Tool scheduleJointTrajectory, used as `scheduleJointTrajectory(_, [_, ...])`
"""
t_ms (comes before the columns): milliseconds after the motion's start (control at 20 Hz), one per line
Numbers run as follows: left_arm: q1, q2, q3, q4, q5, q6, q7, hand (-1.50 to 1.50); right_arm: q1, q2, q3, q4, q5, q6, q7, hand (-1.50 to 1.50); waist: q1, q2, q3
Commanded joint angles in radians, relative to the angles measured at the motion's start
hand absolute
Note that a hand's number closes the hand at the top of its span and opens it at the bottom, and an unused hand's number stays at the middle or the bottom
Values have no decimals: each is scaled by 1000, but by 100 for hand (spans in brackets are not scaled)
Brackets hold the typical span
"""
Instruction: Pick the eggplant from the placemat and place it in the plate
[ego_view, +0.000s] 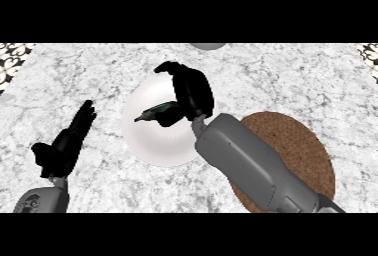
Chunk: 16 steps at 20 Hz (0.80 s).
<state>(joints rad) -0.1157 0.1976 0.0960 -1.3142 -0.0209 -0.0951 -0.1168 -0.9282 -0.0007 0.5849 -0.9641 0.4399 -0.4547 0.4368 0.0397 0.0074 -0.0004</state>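
**Inspector:** Report the counter, left to right, with your reasons.

**Operator:** At the far left, my black left hand (65, 142) is parked low near the edge, fingers straight and apart, pointing up. It carries nothing; I judge it is kept aside so the working area is free.

**Inspector:** Next?

**Operator:** The round white plate (151, 147) lies at the middle of the grey-white marbled counter top (295, 75). It is the drop point, so my arm is brought over it.

**Inspector:** And the task's item?

**Operator:** The small dark purple eggplant with a greenish stem end (153, 114) is at the plate's centre, no longer on the mat. My black right hand (190, 92) is open over its right end, only the thumb near it, the stem end pointing left. Whether it touches the plate surface, I cannot tell.

**Inspector:** To the right?

**Operator:** The round brown woven placemat (303, 150) lies just beside the plate, partly under my grey forearm. Nothing shows on its visible part.

**Inspector:** Anything else?

**Operator:** A pale grey rounded object (208, 46) is cut off at the top edge; I cannot identify it.

**Inspector:** Counts?

**Operator:** Two hands, one plate, one eggplant, one placemat, one unidentified object. In my judgement, only drawing the hand away remains.
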Motion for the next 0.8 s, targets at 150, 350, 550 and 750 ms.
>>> scheduleJointTrajectory(150, [3, -14, -14, -54, 13, -11, 58, 0, -44, 1, 42, 91, -240, -185, -63, -150, 13, 2, 1])
scheduleJointTrajectory(350, [31, -6, 5, 5, -2, -3, -20, 0, -5, 1, -103, 3, -326, -236, -173, -150, -11, 0, 1])
scheduleJointTrajectory(550, [21, 6, 16, -5, 6, -10, -3, 0, 101, 1, -187, -27, -456, -218, -335, -150, -21, -1, 1])
scheduleJointTrajectory(750, [35, -13, 19, -5, 12, -1, -21, 0, 266, -68, -293, -88, -545, -39, -529, -150, -41, -5, 1])
